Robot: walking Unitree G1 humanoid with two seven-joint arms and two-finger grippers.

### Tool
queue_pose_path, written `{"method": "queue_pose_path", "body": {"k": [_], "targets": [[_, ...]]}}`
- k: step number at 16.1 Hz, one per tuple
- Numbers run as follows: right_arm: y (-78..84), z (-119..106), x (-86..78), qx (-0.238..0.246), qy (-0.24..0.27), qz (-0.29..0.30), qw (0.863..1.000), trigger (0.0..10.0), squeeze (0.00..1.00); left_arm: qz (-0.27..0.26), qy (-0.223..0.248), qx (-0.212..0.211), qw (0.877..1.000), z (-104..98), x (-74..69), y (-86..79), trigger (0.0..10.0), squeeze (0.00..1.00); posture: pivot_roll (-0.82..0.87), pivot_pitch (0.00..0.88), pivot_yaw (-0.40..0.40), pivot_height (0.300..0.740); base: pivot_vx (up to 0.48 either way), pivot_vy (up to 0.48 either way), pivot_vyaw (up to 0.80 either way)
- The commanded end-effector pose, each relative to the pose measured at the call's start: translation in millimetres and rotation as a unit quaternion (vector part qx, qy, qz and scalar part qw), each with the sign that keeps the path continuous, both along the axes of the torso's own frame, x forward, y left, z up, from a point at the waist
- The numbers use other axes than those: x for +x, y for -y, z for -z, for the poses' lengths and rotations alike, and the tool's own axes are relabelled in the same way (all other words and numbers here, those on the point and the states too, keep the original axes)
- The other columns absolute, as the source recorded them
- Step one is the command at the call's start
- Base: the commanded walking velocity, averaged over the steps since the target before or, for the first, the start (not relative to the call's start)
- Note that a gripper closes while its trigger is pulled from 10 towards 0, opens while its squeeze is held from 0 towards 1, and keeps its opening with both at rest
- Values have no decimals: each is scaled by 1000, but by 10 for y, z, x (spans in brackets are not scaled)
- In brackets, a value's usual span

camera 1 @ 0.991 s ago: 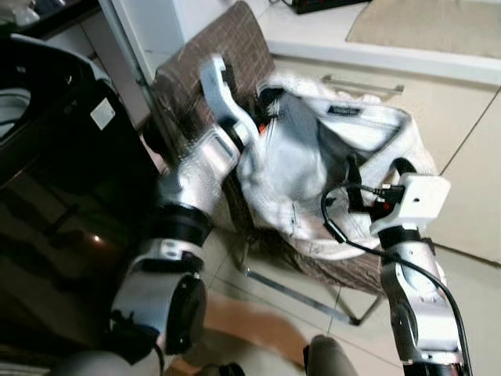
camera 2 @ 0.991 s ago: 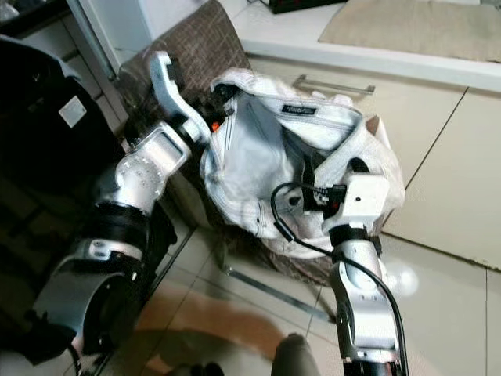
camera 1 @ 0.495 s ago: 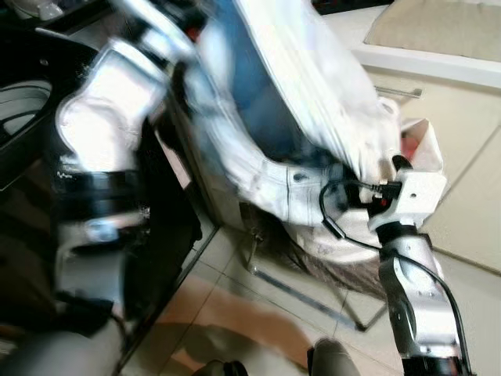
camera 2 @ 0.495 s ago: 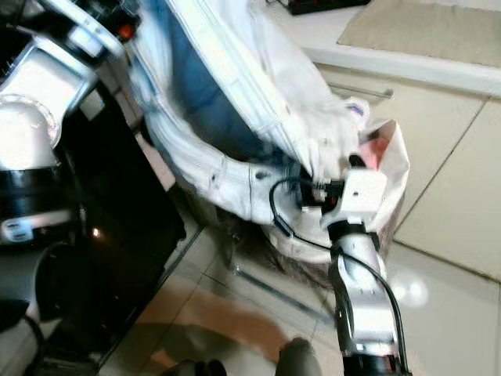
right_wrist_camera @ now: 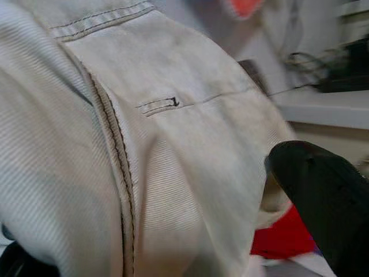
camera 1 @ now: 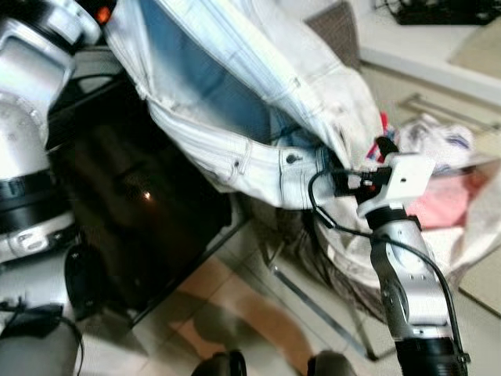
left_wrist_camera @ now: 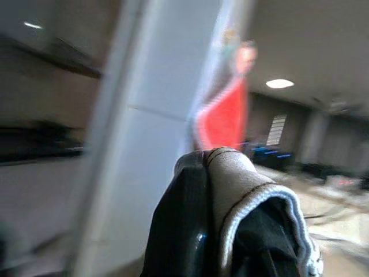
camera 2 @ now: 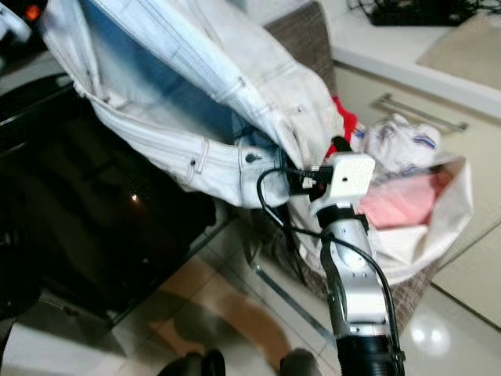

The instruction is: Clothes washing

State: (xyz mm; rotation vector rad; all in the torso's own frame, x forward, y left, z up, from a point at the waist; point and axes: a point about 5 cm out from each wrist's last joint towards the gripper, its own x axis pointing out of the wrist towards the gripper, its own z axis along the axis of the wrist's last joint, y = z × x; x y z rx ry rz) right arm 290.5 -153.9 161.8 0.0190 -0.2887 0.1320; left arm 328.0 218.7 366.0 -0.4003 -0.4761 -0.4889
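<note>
Both grippers' jaws clamp the pale jeans (camera 2: 196, 94) — stretched above the laundry basket (camera 2: 438, 258).

The jeans (camera 2: 196, 102) are pale washed denim, a matt twill weave with dark stitched seams and small shiny metal rivets and a button by the waistband. The left hand (left_wrist_camera: 230, 225) has glossy black plastic fingers pinching a cloth hem with a white ribbed edge. The right hand's finger (right_wrist_camera: 328, 196) is matt black plastic, pressed against the denim. Both arms are brushed silver metal; the right wrist has a smooth white plastic box (camera 1: 403, 178) with a black rubbery cable. Beyond the right hand, the basket (camera 2: 427, 274) is white cloth, on a chair with a rough brown weave. Floor tiles (camera 1: 227, 313) are glossy and reflective, and the black washer (camera 1: 141, 211) near the left arm is shiny too.
</note>
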Motion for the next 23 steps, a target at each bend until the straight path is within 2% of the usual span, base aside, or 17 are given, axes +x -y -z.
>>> {"method": "queue_pose_path", "body": {"k": [1, 4, 5, 9, 11, 14, 17, 19, 20, 21, 23], "targets": [[123, 145, 13, 3, -37, 23, 999, 10000, 0, -89, 5, -13, 996, 48, -83, -308, 0, 0, -185, 7, 78, 740, 0, 0, 644], [120, 138, 41, 3, -37, 18, 999, 10000, 0, -113, -37, -34, 992, 302, -64, -322, 0, 0, -169, 0, 67, 740, 0, 0, 642], [120, 138, 41, 3, -37, 18, 999, 10000, 0, -113, -37, -34, 992, 302, -64, -322, 0, 0, -169, 0, 67, 740, 0, 0, 644], [105, 152, 84, 5, -40, 9, 999, 10000, 0, -147, -108, -14, 983, 785, -52, -117, 0, 0, -151, 0, 53, 740, 0, 0, 636], [102, 151, 90, 6, -41, 8, 999, 10000, 0, -150, -121, -18, 981, 856, -49, -86, 0, 0, -151, 0, 53, 740, 0, 0, 631], [85, 153, 109, 4, -41, 4, 999, 10000, 0, -141, -161, -63, 975, 1086, -71, 41, 0, 0, -145, 0, 48, 740, 0, 0, 621], [71, 164, 117, 3, -41, 2, 999, 10000, 0, -94, -158, -31, 983, 1134, -123, 331, 0, 0, -145, 0, 51, 740, 0, 0, 613], [63, 164, 118, 2, -41, 1, 999, 10000, 0, -91, -160, -28, 983, 1142, -129, 377, 0, 0, -147, 0, 54, 740, 0, 0, 613], [55, 163, 117, 2, -40, 0, 999, 10000, 0, -96, -166, -4, 981, 1198, -128, 416, 0, 0, -149, 0, 57, 740, 0, 0, 613], [55, 163, 117, 2, -40, 0, 999, 10000, 0, -96, -166, -4, 981, 1198, -128, 416, 0, 0, -149, 0, 57, 740, 0, 0, 613], [55, 170, 117, 4, -41, 2, 999, 10000, 0, -115, -174, 79, 975, 1360, -114, 549, 0, 0, -150, 0, 61, 740, 0, 0, 613]]}}
